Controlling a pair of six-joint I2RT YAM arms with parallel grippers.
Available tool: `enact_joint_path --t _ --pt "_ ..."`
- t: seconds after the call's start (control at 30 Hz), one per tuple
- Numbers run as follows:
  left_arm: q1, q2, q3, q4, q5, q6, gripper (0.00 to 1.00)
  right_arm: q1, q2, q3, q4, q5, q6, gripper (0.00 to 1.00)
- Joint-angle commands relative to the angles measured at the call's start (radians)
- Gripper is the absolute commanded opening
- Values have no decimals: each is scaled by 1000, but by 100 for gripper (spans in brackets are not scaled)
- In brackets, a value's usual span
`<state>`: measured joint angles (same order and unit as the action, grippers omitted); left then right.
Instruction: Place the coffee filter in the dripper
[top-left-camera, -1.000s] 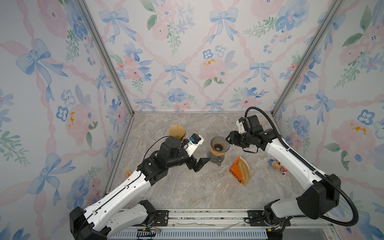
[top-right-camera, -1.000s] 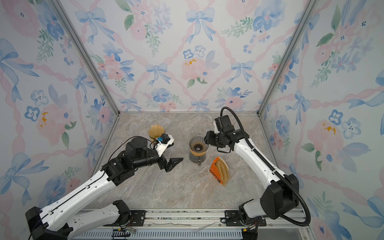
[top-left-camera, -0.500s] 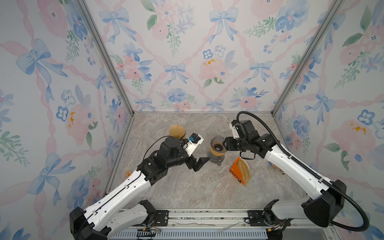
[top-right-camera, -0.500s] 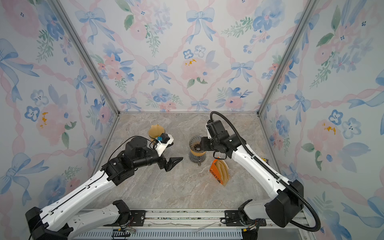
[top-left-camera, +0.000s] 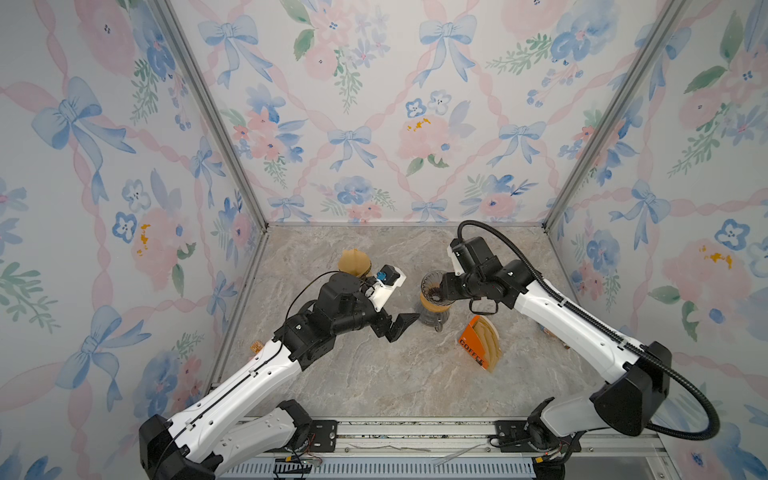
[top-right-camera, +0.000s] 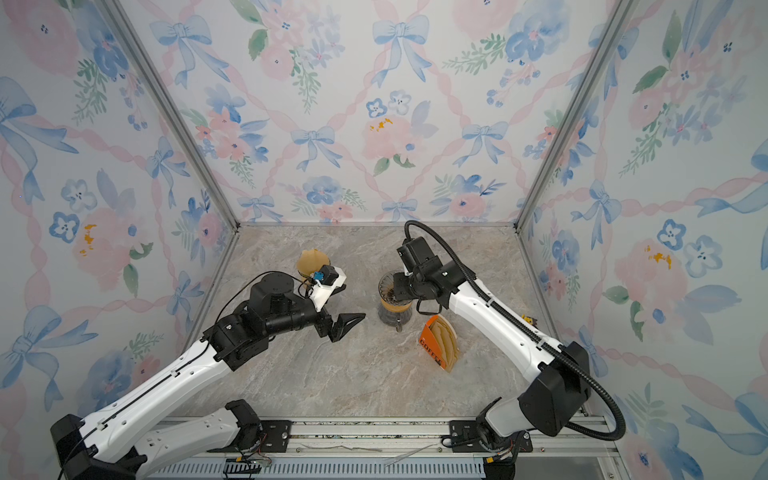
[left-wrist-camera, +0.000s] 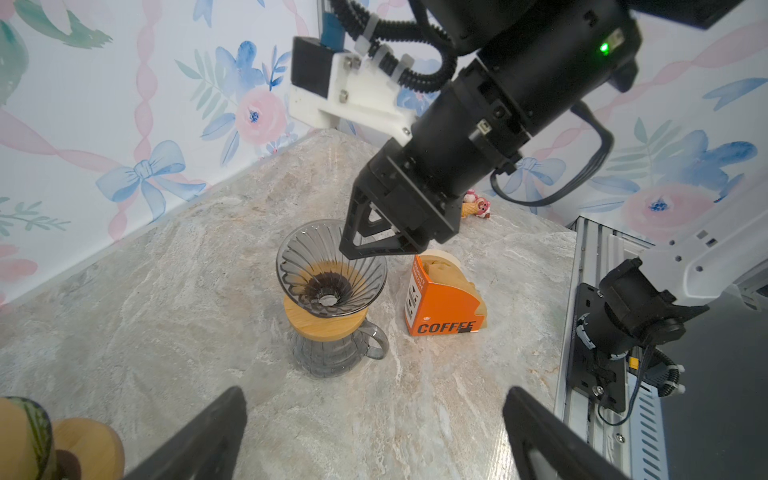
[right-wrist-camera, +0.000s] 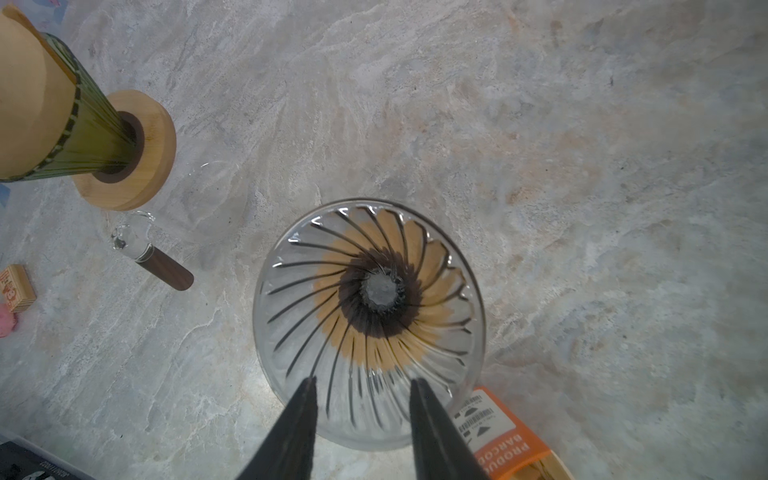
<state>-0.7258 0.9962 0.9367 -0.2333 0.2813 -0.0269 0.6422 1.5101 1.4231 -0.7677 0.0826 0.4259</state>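
Note:
The dripper (top-left-camera: 432, 286) (top-right-camera: 388, 286) is a clear ribbed glass cone on a wooden collar over a glass carafe (left-wrist-camera: 332, 357). Through its glass (right-wrist-camera: 370, 299) only the collar and the drain hole show. My right gripper (right-wrist-camera: 363, 382) (left-wrist-camera: 353, 245) hovers over the cone's rim, jaws partly apart with nothing between them. Brown coffee filters (top-left-camera: 488, 340) stand in an orange COFFEE box (left-wrist-camera: 444, 291) (top-right-camera: 434, 347) beside the carafe. My left gripper (left-wrist-camera: 372, 395) (top-left-camera: 399, 326) is wide open, high over the table, left of the carafe.
A second, green dripper with a paper filter (top-left-camera: 353, 262) (right-wrist-camera: 50, 112) stands on a wooden base at the back left. A glass scoop with a dark handle (right-wrist-camera: 158, 262) lies near it. A small wooden block (top-left-camera: 256, 345) and a toy figure (left-wrist-camera: 478, 205) sit by the side walls.
My right gripper has swung left from beside the dripper to over its rim, and its jaws have narrowed. The left arm has not moved.

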Motion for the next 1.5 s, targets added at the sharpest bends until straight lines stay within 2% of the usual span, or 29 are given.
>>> enact_joint_path --t 0.0,0.53,1.03,1.2,1.47 --pt "6 -11 -11 20 9 -9 98 -1 51 50 -39 -13 -20 36" --pt "8 -15 -10 22 14 -8 98 -19 215 158 -24 25 -26 27" --pt "9 -7 -11 21 13 -9 98 -41 260 186 -5 3 -28 25" --pt "12 -6 -13 21 1 -7 98 -37 234 161 5 -9 -27 24" --pt "11 30 -19 43 -17 -17 98 -34 61 47 51 -23 -13 30"
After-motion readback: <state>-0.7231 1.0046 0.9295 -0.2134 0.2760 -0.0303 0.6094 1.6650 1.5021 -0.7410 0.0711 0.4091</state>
